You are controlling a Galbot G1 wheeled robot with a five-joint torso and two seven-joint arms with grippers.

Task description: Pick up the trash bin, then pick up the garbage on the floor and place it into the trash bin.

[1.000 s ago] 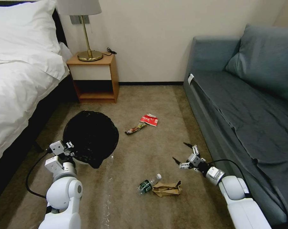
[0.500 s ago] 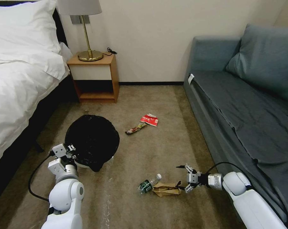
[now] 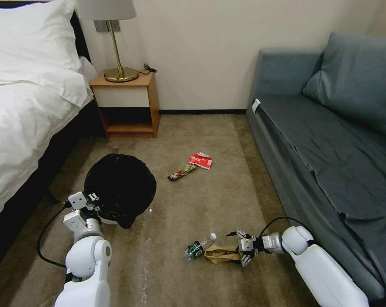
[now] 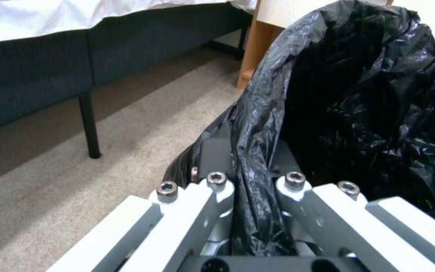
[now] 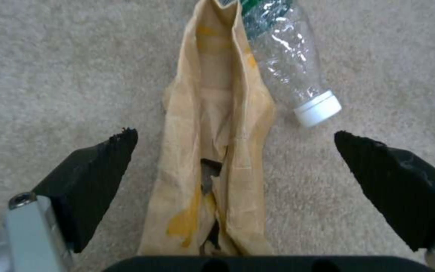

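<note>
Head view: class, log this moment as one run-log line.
left gripper: shut on black-lined white trash bin | right gripper: open, straddling crumpled brown paper bag | clear plastic bottle: beside bag

Trash bin (image 3: 120,187) left, paper bag (image 3: 222,253) right beside bottle (image 3: 199,246), wrappers (image 3: 193,165) farther ahead.

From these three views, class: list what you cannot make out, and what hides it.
- Inside of the trash bin: black liner, head and left wrist views.
- Bottle label end: cut off, right wrist view.
- Print on the red packet and dark wrapper: too small, head view.
</note>
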